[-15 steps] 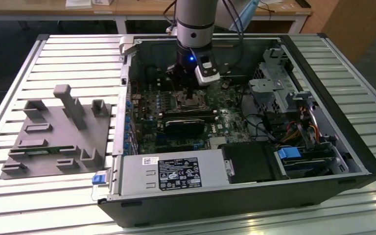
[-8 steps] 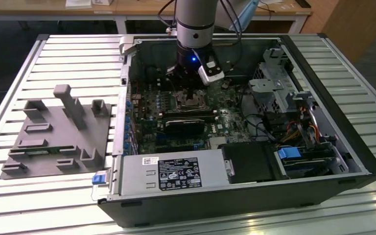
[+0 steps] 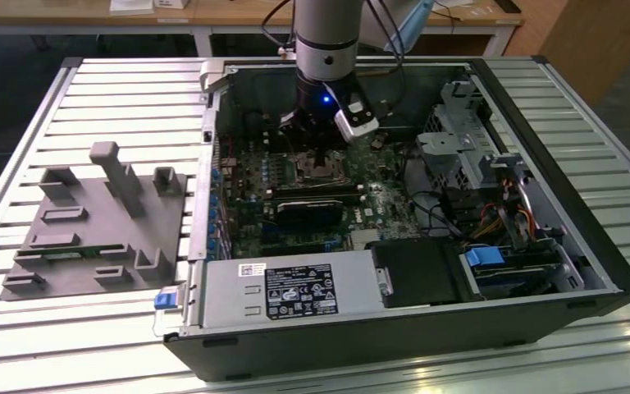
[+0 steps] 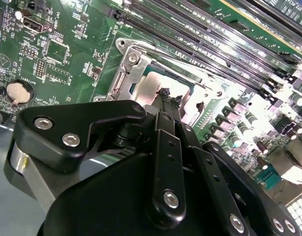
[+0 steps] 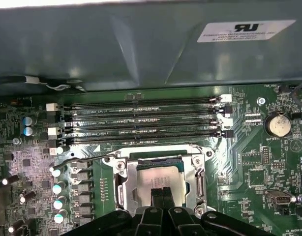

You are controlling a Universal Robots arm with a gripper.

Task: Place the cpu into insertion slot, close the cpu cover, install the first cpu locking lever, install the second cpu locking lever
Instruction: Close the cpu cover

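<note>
In the exterior view the gripper (image 3: 312, 152) hangs over the insertion slot (image 3: 317, 171). In the second wrist view its fingers (image 4: 166, 137) are pressed together, tips at the cpu (image 4: 148, 88). In the first wrist view the cpu lies in the slot, framed by the cpu cover (image 5: 127, 182).

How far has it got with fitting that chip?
Done: the cpu lies in its slot, and the cover looks lowered around it. In hand: the hand, fingers shut, sits right over the cpu. Left: latching; a wire lever looks unlatched, though I can't be sure.
</note>
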